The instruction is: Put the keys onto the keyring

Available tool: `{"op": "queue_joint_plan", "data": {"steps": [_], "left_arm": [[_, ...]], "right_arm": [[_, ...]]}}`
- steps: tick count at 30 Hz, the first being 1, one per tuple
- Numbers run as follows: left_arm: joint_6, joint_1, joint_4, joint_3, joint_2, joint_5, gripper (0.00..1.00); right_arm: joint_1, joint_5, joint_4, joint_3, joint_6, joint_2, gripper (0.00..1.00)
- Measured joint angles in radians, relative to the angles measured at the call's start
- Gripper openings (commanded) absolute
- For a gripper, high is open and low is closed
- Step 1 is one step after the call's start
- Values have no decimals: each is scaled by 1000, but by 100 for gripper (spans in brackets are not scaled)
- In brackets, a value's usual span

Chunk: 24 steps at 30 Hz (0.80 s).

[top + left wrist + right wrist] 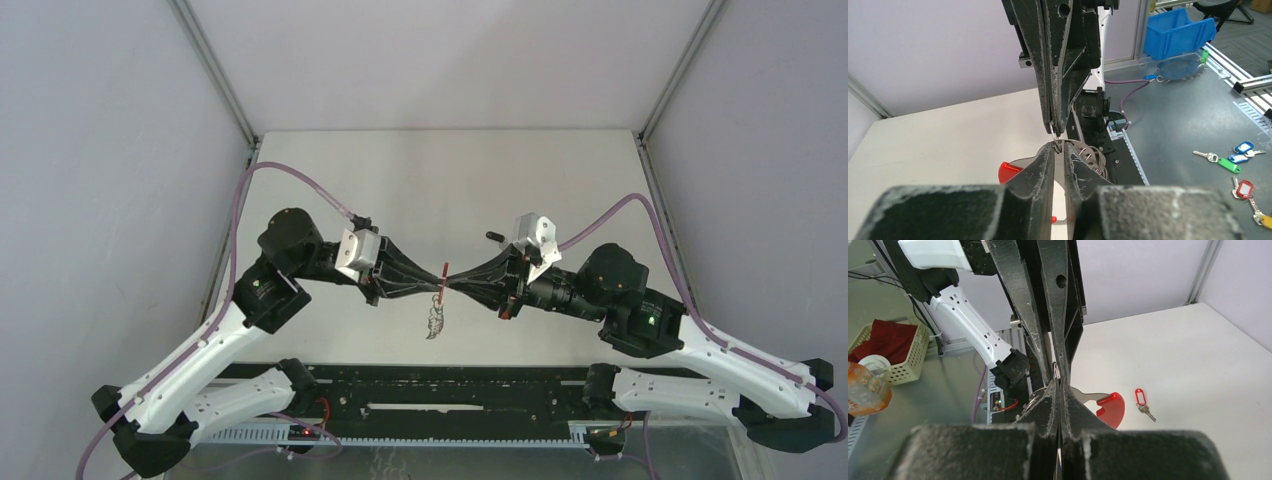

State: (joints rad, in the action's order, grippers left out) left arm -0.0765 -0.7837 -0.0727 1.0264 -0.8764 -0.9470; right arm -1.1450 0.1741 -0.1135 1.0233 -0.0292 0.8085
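Top view first: the left jaws and right jaws meet tip to tip in the air over the middle of the table (400, 170), a bit nearer its near edge than its far one. The keyring (435, 320) dangles from the spot where they meet, with a bit of red showing right at the tips.

Left wrist view: we see the left jaws clenched on one of the keyring's little metal loops, with only a thin slit between them. The right jaws point in from the top, pinched on a loop too. The silver part of the keyring (1088, 152) curls off to the right and its red arc (1009, 172) pokes out on the left.

Right wrist view: the right jaws are pressed tight together on the keyring (1109, 407), and the left jaws opposite are clamped just the same. The key with the red tag (1141, 398) lies flat on the table, apart from the keyring, on the far-edge side of the jaws.
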Motion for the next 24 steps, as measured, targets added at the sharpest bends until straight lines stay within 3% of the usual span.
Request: {"op": "queue_joint_plan", "data": {"steps": [6,10,14,17,24], "left_arm": [[0,0,0,0,0,-1,1],[2,0,0,0,-1,1,0],[-21,0,-6,0,-1,9,0],[-142,0,-50,0,2,26,0],[-589,0,-192,-17,26,81,0]], "right_arm": [[0,11,0,0,1,0,0],[0,19,0,0,3,0,0],[2,37,-1,0,15,0,22],[3,55,-12,0,39,-6,36],[3,76,-42,0,95,-77,40]]}}
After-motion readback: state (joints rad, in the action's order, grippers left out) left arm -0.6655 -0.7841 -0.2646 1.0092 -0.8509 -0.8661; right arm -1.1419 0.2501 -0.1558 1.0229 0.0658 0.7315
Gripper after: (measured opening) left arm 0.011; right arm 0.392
